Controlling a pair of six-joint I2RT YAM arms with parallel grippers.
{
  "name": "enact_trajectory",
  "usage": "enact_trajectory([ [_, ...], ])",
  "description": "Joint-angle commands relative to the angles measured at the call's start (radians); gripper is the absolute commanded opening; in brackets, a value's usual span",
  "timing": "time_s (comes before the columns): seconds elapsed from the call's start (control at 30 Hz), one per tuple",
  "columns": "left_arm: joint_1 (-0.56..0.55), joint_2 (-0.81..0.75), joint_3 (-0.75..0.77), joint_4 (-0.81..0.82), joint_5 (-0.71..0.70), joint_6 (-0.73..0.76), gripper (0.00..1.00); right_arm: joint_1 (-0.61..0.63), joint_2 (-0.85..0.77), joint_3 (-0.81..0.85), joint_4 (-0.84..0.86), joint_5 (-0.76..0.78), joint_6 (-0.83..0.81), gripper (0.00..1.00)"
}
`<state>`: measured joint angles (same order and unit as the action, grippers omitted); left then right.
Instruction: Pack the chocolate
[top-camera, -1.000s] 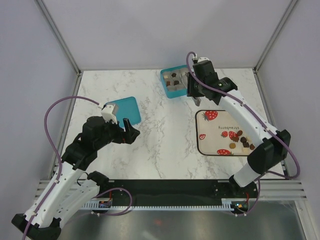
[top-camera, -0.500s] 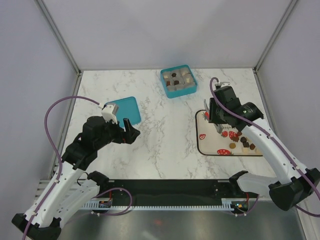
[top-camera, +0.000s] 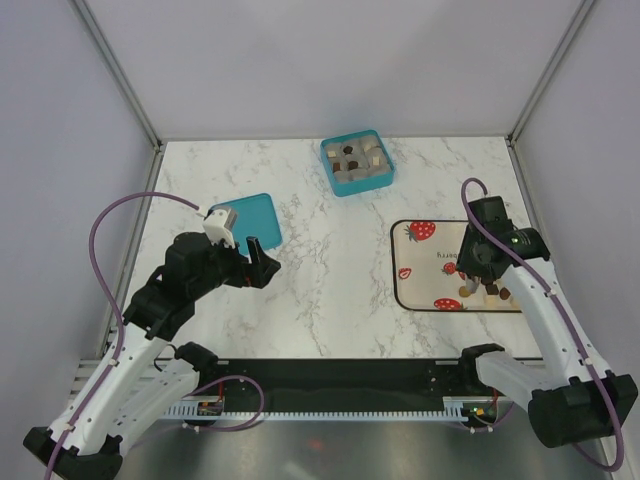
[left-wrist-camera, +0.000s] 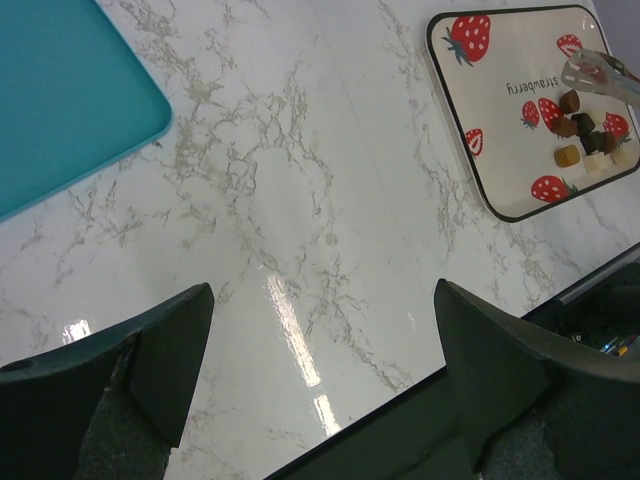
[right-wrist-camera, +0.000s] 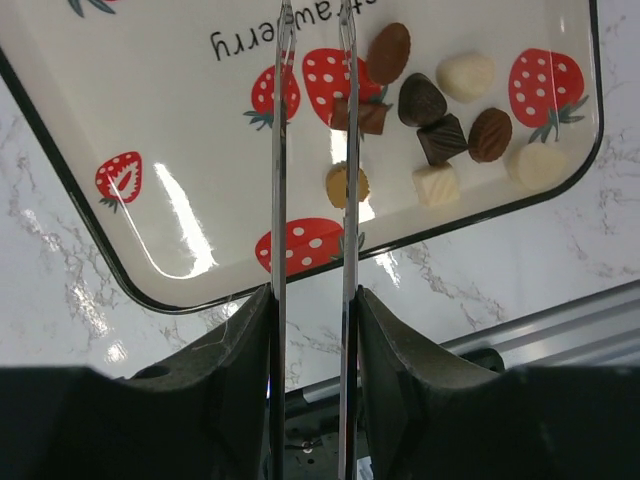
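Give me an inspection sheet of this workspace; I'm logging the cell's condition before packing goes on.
Surface: white marble-pattern table; no spills seen.
Job's things: nine small brown, tan and whitish chocolates loose on the strawberry-print rectangular tray; a few more in the teal square box with grey compartments.
Clutter: flat teal square lid, lying apart from the box.
Claws: left claw open, empty; right claw over the tray, thin fingers slightly parted, nothing between them.
Cables: purple cable looping off each arm; no snag seen.
Surroundings: plain white walls, metal frame posts; nothing else seen.
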<state>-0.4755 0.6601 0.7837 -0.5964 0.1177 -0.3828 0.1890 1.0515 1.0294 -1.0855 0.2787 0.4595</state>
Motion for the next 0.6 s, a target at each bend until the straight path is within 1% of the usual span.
enact_trajectory([
  [0.0, 0.000, -0.002, -0.001, 0.020, 0.036, 0.035, 0.99, -0.054, -0.030, -0.009, -0.022, 0.025, 0.018, 0.45],
  [0.17, 0.000, -0.001, -0.001, 0.020, 0.039, 0.036, 0.99, -0.138, -0.044, -0.011, -0.022, 0.047, 0.036, 0.46],
  [0.23, 0.000, -0.001, -0.001, 0.018, 0.039, 0.036, 0.99, -0.170, -0.035, -0.011, -0.016, 0.031, 0.024, 0.46],
  [0.33, 0.000, -0.005, -0.001, 0.020, 0.036, 0.036, 0.99, -0.183, -0.018, -0.009, -0.016, 0.002, 0.019, 0.46],
  [0.37, 0.000, -0.007, -0.001, 0.020, 0.033, 0.036, 0.99, -0.212, -0.018, -0.012, -0.014, -0.006, 0.019, 0.46],
  [0.57, 0.000, -0.010, 0.000, 0.021, 0.039, 0.036, 0.99, -0.214, -0.033, -0.055, -0.005, -0.067, 0.030, 0.46],
])
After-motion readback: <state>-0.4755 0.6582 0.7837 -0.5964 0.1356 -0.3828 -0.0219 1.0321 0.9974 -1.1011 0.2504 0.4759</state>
